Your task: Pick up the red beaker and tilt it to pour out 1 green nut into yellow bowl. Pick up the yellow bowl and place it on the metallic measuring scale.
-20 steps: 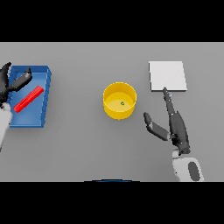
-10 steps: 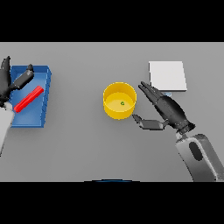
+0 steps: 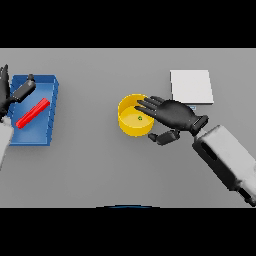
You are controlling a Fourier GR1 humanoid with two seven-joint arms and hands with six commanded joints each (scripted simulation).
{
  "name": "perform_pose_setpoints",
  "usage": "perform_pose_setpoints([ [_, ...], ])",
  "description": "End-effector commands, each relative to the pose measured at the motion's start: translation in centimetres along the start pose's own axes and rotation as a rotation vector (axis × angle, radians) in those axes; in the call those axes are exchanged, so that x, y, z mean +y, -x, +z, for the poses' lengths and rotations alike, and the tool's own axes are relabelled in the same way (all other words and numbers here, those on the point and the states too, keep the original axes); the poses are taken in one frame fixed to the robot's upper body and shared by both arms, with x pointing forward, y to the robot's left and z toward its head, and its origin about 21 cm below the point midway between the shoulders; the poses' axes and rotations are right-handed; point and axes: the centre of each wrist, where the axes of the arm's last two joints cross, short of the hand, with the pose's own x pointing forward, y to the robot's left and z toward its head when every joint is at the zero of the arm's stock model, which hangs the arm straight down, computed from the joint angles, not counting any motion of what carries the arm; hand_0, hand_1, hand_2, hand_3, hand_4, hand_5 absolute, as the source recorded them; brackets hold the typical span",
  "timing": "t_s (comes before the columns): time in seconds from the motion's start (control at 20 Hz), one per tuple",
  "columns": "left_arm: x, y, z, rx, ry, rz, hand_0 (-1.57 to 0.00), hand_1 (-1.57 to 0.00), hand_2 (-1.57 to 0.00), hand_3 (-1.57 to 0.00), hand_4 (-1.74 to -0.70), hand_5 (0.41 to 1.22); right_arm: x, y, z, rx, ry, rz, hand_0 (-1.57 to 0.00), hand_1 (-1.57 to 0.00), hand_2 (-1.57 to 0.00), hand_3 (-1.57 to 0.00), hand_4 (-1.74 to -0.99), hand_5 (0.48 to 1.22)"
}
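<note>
The yellow bowl (image 3: 129,128) stands in the middle of the table with one green nut (image 3: 140,118) inside. My right hand (image 3: 177,115) is at the bowl's right side, open. Its straight fingers reach over the right rim, and its thumb (image 3: 162,137) lies outside the wall, below and to the right. The red beaker (image 3: 33,112) lies on its side in a blue tray (image 3: 36,134) at the far left. My left hand (image 3: 6,94) hovers open at the tray's left edge, apart from the beaker. The metallic scale (image 3: 191,86) is a flat grey square behind my right hand.
The grey table (image 3: 90,170) stretches bare between the tray and the bowl and along the front. My right forearm (image 3: 225,157) crosses the lower right area at a slant.
My right hand has swung left from near the scale to the bowl, and its fingers now reach over the right rim. The left hand has barely moved.
</note>
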Motion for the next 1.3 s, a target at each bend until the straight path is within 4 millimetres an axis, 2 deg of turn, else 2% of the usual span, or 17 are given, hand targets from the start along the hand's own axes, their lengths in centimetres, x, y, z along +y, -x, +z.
perform_pose_setpoints([
  [0.0, 0.0, 0.1, 0.0, 0.001, 0.000, -0.002, 0.00, 0.00, 0.00, 0.00, -0.74, 0.704, 0.0, -0.2, -0.4, -0.007, -0.028, 0.023, 0.00, 0.00, 0.00, 0.00, -1.215, 0.711],
  [0.4, 0.0, 0.6, 0.4, -0.006, -0.003, -0.003, 0.00, 0.00, 0.00, 0.00, -0.74, 0.699, 0.1, -1.3, -4.6, -0.042, -0.191, 0.081, 0.00, 0.00, 0.00, 0.00, -1.245, 0.730],
  [0.65, 0.7, 0.8, 0.4, -0.005, -0.015, 0.003, 0.00, 0.00, 0.00, 0.00, -0.74, 0.697, 0.0, -1.5, -5.9, -0.032, -0.253, 0.131, 0.00, 0.00, 0.00, 0.00, -1.259, 0.734],
  [0.85, 0.3, 0.9, 0.2, 0.002, -0.002, 0.009, 0.00, 0.00, 0.00, 0.00, -0.75, 0.698, 0.3, -1.4, -6.7, -0.015, -0.300, 0.118, 0.00, 0.00, 0.00, 0.00, -1.270, 0.740],
  [1.1, 0.3, 1.0, 0.2, -0.001, -0.004, 0.011, 0.00, 0.00, 0.00, 0.00, -0.75, 0.700, 0.7, -1.2, -7.2, 0.039, -0.351, 0.076, 0.00, -0.01, -0.04, -0.10, -1.293, 0.776],
  [1.15, 0.3, 0.9, 0.0, 0.008, -0.006, 0.010, 0.00, 0.00, 0.00, 0.00, -0.75, 0.701, 0.7, -1.2, -7.1, 0.035, -0.354, 0.069, -0.03, -0.04, -0.07, -0.14, -1.302, 0.805],
  [1.2, 0.5, 1.2, 0.1, 0.008, -0.013, 0.000, 0.00, 0.00, 0.00, 0.00, -0.75, 0.701, 0.7, -1.4, -7.1, 0.046, -0.365, 0.072, -0.16, -0.14, -0.15, -0.18, -1.321, 0.839],
  [1.25, 0.4, 1.2, 0.2, 0.005, -0.016, 0.005, 0.00, 0.00, 0.00, 0.00, -0.75, 0.700, 0.9, -1.6, -7.3, 0.055, -0.363, 0.079, -0.44, -0.42, -0.38, -0.24, -1.351, 0.915],
])
